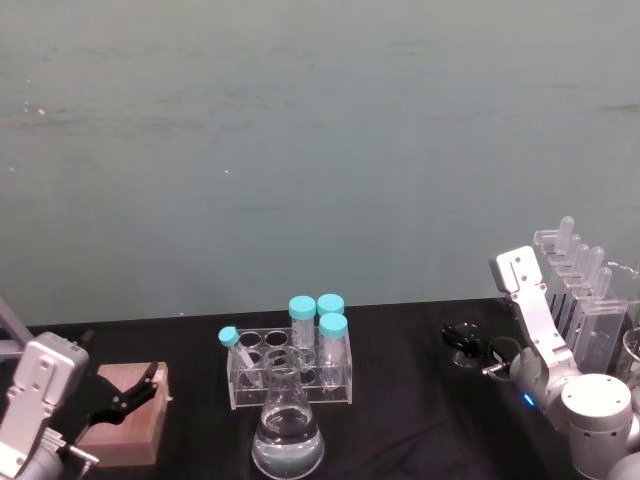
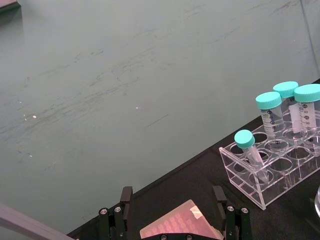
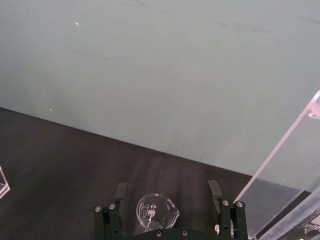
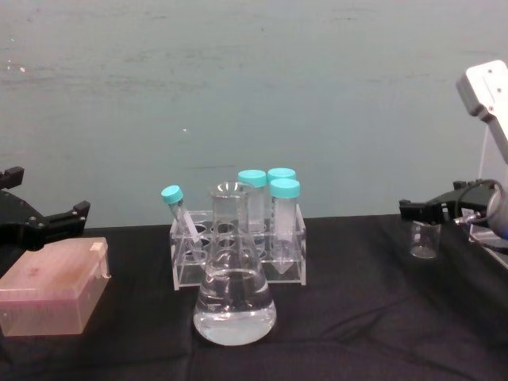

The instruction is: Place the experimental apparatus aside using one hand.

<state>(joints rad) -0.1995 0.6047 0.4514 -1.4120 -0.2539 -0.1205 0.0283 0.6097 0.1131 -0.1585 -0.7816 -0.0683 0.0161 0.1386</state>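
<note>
Nearest the robot, the conical flask (image 4: 235, 305) stood upright on the black surface (image 4: 357, 317), its long axis vertical and its narrow neck pointing straight up, with clear liquid filling the wide lower part. Just behind it sat a clear tube rack (image 4: 238, 258) holding three large teal-capped tubes (image 4: 284, 222) that stood upright and one smaller capped tube (image 4: 181, 214) that leaned toward the robot's left. Well to the left lay a pink box (image 4: 51, 294), and the left gripper (image 2: 172, 199) hung above it, jaws spread on either side of the box's top without touching it. On the right side, farther back, the small glass beaker (image 3: 157, 212) stood upright, mouth up, and looked empty. The right gripper (image 3: 168, 190) was lowered around it, jaws spread wide with the beaker between them and a gap on each side. Just beyond, at the far right, the tall acrylic stand (image 1: 585, 295) stood upright, and its row of plastic pipettes (image 1: 583, 255) sat vertical with the bulbs pointing up. A grey-green wall (image 1: 320, 150) closed off the back.
</note>
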